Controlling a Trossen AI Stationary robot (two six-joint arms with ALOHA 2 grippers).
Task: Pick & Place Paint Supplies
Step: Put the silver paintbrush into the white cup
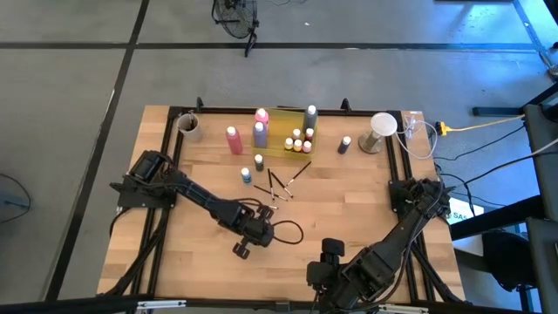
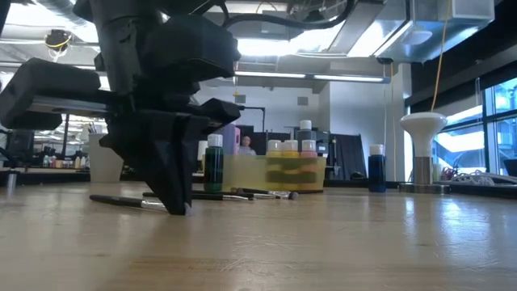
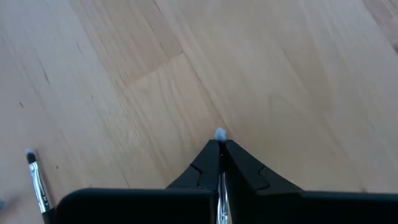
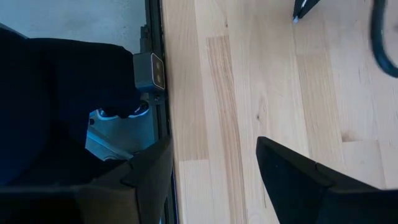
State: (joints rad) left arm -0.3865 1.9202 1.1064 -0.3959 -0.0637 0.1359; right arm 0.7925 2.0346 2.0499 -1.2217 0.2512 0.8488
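Left gripper [image 3: 219, 149] fingers clamped on a thin brush [image 3: 219, 133] low over the desk [image 1: 349, 201], likely for carrying; right gripper [image 4: 214, 165] fingers apart, idle at the near edge.

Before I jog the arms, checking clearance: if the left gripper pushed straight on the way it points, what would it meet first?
The left gripper, shut on a thin dark white-tipped brush, points down at the bare pale wooden table; the brush tip would likely meet it first.
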